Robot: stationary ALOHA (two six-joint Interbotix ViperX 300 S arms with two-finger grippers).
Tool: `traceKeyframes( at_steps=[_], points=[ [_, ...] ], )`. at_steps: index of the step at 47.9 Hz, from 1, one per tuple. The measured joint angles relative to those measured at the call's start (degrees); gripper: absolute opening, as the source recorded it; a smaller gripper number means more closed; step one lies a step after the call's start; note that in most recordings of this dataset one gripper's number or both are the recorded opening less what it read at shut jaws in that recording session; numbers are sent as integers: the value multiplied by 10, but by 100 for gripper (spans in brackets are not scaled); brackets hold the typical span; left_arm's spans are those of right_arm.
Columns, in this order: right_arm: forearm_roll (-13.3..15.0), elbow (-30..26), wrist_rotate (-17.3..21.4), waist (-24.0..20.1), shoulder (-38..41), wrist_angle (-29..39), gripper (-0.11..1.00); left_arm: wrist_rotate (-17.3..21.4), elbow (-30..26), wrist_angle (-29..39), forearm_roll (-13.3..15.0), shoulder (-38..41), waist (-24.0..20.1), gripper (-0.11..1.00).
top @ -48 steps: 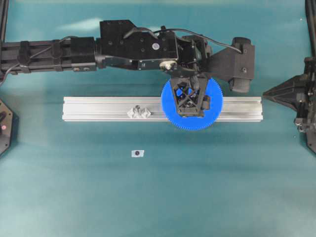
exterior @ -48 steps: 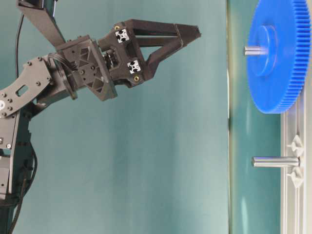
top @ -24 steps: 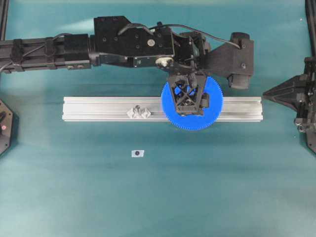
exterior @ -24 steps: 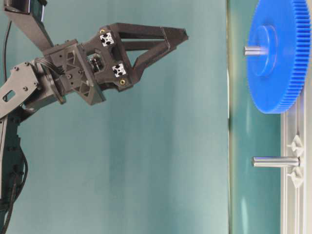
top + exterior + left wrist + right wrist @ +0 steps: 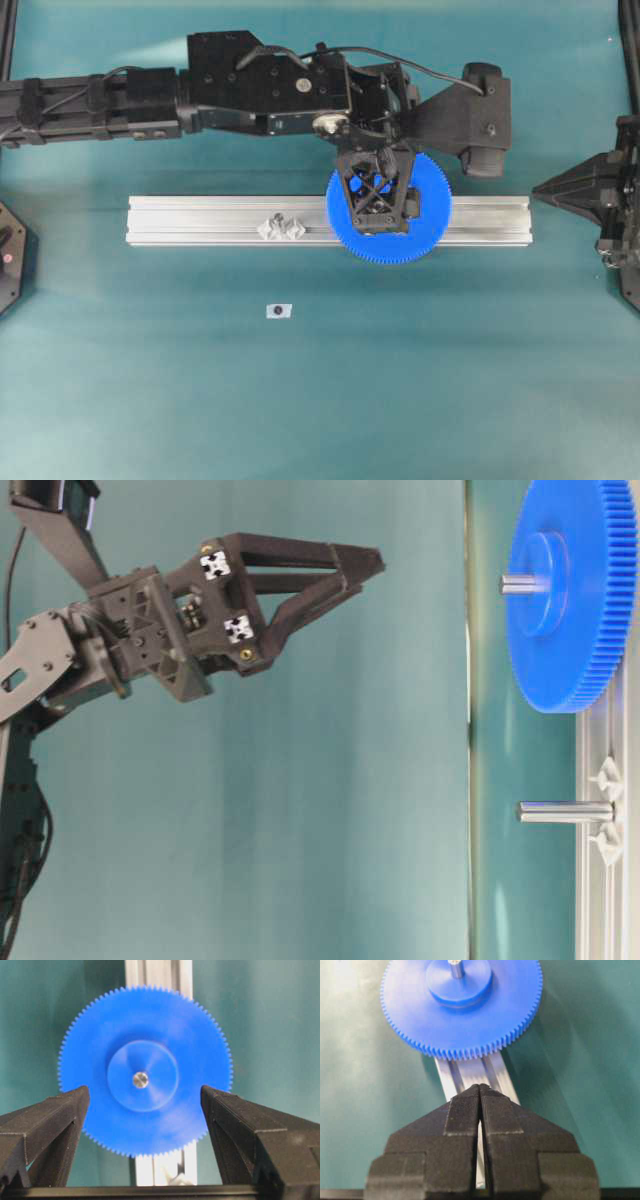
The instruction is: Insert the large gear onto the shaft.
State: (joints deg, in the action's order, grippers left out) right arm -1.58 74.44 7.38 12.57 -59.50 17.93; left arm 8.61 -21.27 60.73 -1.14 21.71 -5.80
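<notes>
With the large gear (image 5: 145, 1071) seated flat on the aluminium rail (image 5: 200, 220), the shaft's (image 5: 140, 1079) metal tip pokes through its raised hub. Left claw (image 5: 145, 1110) hangs above the gear, fingers spread less wide than the gear, gripping nothing; side view shows clear air between them. Right claw (image 5: 480, 1110) sits off the rail's end at the desk (image 5: 320, 400) edge, fingers pressed together, empty. Second bare peg (image 5: 565, 811) stands further along the rail. Small dark-centred mount (image 5: 278, 311) lies on the desk, well apart.
</notes>
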Motion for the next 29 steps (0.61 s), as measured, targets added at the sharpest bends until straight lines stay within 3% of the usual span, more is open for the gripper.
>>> traceKeyframes(
  at_steps=[29],
  points=[
    [0, 0, 0, 0, 0, 0, 3, -25, 0, 0, 0, -16, 8, 85]
  ],
)
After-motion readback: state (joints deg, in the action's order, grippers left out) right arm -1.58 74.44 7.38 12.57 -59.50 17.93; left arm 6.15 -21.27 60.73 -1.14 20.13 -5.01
